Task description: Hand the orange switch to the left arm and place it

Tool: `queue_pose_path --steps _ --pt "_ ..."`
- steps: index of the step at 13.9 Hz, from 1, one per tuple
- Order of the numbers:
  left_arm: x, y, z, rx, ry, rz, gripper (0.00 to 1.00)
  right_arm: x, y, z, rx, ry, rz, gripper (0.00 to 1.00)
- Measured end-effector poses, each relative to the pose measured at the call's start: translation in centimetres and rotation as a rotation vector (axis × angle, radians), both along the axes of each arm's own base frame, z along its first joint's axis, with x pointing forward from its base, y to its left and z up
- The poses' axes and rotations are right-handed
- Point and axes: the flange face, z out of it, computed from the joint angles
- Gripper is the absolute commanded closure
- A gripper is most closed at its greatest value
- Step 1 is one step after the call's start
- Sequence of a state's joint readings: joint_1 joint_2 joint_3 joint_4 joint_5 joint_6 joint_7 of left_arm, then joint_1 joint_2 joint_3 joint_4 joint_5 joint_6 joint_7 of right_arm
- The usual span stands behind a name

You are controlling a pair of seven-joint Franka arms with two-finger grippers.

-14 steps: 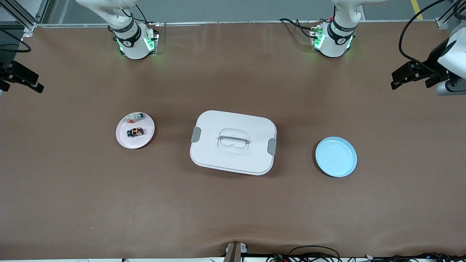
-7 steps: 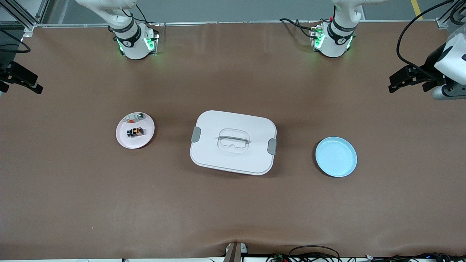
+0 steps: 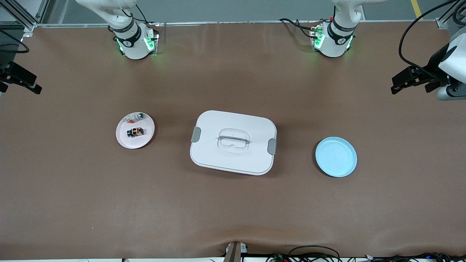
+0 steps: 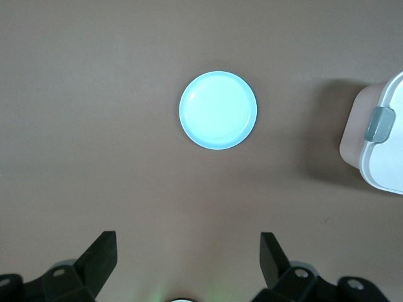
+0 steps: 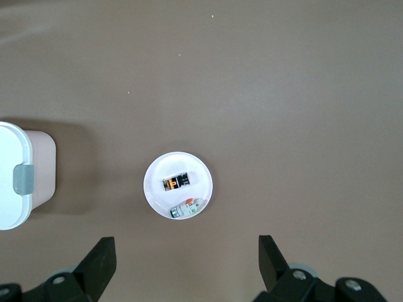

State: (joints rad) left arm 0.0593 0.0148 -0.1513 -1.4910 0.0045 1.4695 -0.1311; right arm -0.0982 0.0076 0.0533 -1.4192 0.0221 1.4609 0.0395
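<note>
While both white arms hang high with jaws spread wide and empty, the right gripper [image 5: 182, 261] over the counter [image 3: 233, 211] edge at nine o'clock, the left gripper [image 4: 189, 261] at three, the tiny black orange switch [image 3: 135, 131] lies on a round pink plate [image 3: 125, 140], nine o'clock of the white lidded plastic box [image 3: 233, 142]; a blue plate [image 3: 336, 157] sits at three

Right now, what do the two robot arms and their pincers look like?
Both arms are white with rounded joints and black bands; each base glows green at its sides. The left pincer is black with two blocky fingers, and black cable loops down to its white wrist. The right pincer is black too. Each wrist view shows two dark, wedge-shaped fingers.
</note>
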Motion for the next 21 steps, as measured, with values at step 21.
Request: queue_pose_path --steps 21 --pt "1.4 0.3 -1.6 -0.005 -0.002 0.005 0.00 1.0 0.9 -19.1 0.073 0.174 0.157 0.00"
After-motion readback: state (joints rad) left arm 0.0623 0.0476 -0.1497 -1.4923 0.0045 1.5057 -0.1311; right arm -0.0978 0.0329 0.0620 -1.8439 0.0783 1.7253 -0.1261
